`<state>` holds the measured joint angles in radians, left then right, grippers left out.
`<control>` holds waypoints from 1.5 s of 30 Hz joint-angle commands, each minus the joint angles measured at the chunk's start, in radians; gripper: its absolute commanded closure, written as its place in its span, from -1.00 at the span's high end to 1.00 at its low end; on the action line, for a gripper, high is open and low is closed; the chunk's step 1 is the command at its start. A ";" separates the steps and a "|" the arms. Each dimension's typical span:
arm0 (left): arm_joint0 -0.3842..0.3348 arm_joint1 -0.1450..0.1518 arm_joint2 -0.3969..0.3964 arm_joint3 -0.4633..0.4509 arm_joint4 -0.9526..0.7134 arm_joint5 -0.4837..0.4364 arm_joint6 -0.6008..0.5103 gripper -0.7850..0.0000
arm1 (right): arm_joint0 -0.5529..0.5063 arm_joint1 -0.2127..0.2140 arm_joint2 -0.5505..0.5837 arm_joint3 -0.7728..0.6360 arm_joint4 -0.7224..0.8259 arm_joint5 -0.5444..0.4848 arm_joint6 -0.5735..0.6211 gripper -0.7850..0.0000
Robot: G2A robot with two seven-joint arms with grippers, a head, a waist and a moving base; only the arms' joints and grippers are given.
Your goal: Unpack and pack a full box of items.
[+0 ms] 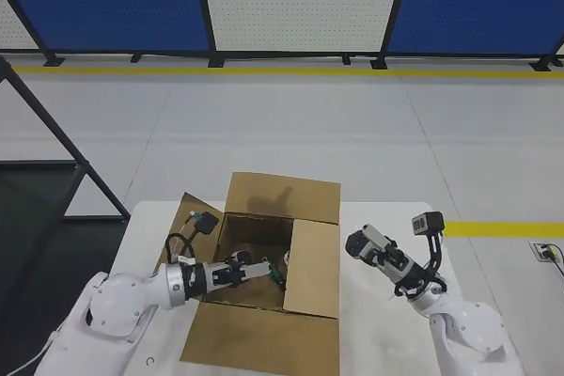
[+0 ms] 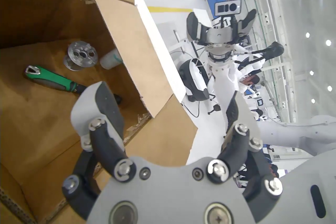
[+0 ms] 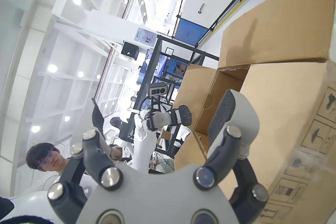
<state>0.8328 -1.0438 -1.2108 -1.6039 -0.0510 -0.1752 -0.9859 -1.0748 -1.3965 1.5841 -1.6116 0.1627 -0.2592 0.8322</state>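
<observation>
An open cardboard box stands on the white table with three flaps folded out and the right flap lying over part of the opening. Inside it lie a green-handled screwdriver, a metal spool and a small white container by the corner. My left gripper hangs open over the box's opening, above these items, holding nothing. My right gripper is open and empty just outside the box's right flap, facing its outer wall. The right gripper has nothing between its fingers.
The white table has free surface to the right of the box and a narrow strip on its left. A black metal frame stands off the table's left side. Blue partition panels line the far floor.
</observation>
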 commanded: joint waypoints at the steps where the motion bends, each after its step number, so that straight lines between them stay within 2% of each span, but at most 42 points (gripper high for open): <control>1: -0.047 -0.011 0.057 0.043 0.000 0.004 -0.011 1.00 | -0.030 0.006 0.022 -0.018 0.014 -0.010 0.008 1.00; 6: -0.148 -0.042 0.177 0.163 -0.008 0.004 -0.018 1.00 | -0.097 0.020 0.068 -0.062 0.050 -0.040 0.042 1.00; 10: -0.213 -0.072 0.255 0.257 -0.016 -0.004 0.019 1.00 | -0.139 0.030 0.094 -0.088 0.081 -0.073 0.080 1.00; 22: -0.330 -0.145 0.390 0.439 -0.092 -0.070 0.058 1.00 | -0.190 0.056 0.105 -0.117 0.102 -0.124 0.157 1.00; 28: -0.361 -0.166 0.406 0.451 -0.118 -0.102 0.067 1.00 | -0.198 0.068 0.081 -0.142 0.060 -0.129 0.189 1.00; 37: -0.393 -0.184 0.408 0.375 -0.131 -0.110 0.077 1.00 | -0.207 0.085 0.045 -0.188 0.074 -0.183 0.261 1.00; 45: -0.456 -0.236 0.486 0.401 -0.153 -0.115 0.120 1.00 | -0.273 0.107 0.106 -0.247 0.202 -0.252 0.335 1.00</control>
<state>0.3866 -1.2713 -0.7395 -1.2126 -0.1958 -0.2867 -0.8703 -1.3369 -1.2925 1.6768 -1.8515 0.3552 -0.5073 1.1654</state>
